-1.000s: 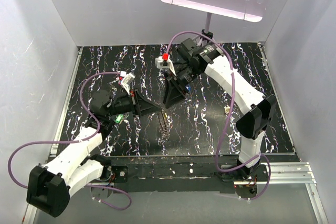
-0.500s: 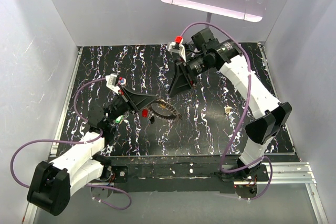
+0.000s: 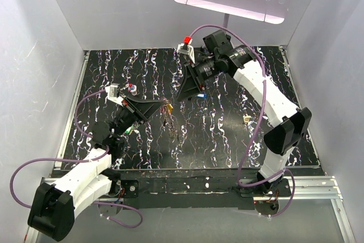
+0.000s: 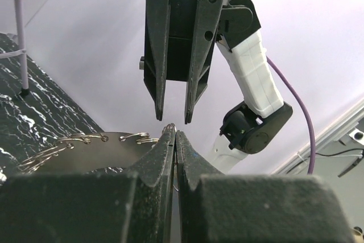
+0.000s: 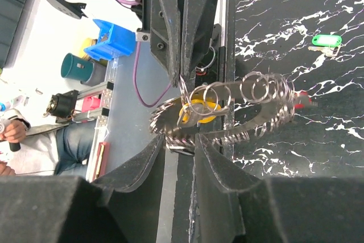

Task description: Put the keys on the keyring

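The keyring (image 5: 227,115), a flat grey toothed ring with many wire loops, hangs off the table between both grippers; it shows edge-on in the top view (image 3: 172,122) but its flat face shows in the left wrist view (image 4: 85,146). My left gripper (image 4: 174,135) is shut on one of its wire loops, also seen from above (image 3: 165,105). A yellow key (image 5: 200,110) and a red key (image 5: 301,96) hang on the ring. My right gripper (image 5: 179,140) is open, its tips just short of the ring's toothed rim, just above the left gripper's tips (image 3: 183,96). A green key (image 3: 129,130) and a beige key (image 3: 247,119) lie on the table.
The black marbled table (image 3: 227,135) is boxed in by white walls. A light panel on a pole (image 3: 226,27) stands at the back centre. A small red-and-blue item (image 3: 132,88) lies near the left arm's wrist. The green key also shows in the right wrist view (image 5: 325,41).
My left gripper has swung up and back to the left, and the keyring has turned from lying nearly flat to hanging edge-on. My right gripper has shifted slightly left toward it.
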Robot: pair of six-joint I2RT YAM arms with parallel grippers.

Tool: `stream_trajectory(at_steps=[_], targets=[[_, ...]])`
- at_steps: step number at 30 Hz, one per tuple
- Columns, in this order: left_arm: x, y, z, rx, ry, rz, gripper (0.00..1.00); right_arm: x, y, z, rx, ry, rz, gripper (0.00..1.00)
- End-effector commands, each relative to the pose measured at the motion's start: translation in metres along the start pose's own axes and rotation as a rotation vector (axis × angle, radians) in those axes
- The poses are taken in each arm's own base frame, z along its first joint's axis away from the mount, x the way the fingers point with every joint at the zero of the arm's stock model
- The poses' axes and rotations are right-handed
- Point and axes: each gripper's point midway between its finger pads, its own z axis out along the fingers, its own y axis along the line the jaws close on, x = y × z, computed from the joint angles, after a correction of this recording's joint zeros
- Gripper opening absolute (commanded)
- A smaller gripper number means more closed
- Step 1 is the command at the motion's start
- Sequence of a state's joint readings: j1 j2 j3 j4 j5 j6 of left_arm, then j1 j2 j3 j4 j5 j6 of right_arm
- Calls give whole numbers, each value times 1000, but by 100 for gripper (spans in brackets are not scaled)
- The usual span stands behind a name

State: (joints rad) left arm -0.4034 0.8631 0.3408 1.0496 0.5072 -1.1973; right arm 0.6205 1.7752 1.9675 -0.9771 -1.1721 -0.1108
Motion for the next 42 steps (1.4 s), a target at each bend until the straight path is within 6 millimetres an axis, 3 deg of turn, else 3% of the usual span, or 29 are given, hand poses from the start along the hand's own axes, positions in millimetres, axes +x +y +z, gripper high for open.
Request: stream_trajectory(at_steps=[1,6,10,17,26,37,42], targets=[[-17,-6,-1,22,-112,37,0,-15,-5,7,-6,-18,-19,35],[-18,-6,2,49,-125,37,0,-16,-2,19,-17,0,-28,33],[-17,-7,5,69,-119,37,0,-18,-7,20,6,-1,-25,32],[-16,-5,5,64,-108,36,0,-20,2,18,-8,-6,-44,26],[-6,-5,5,72,-56,43,0,-26,-1,-1,67,-33,-88,36],[-2,-6,6,93,-27,40,0,-15,11,10,-27,-13,-66,31],[0,-4,4,85,-26,41,0,-9,8,11,-11,-7,-64,30]])
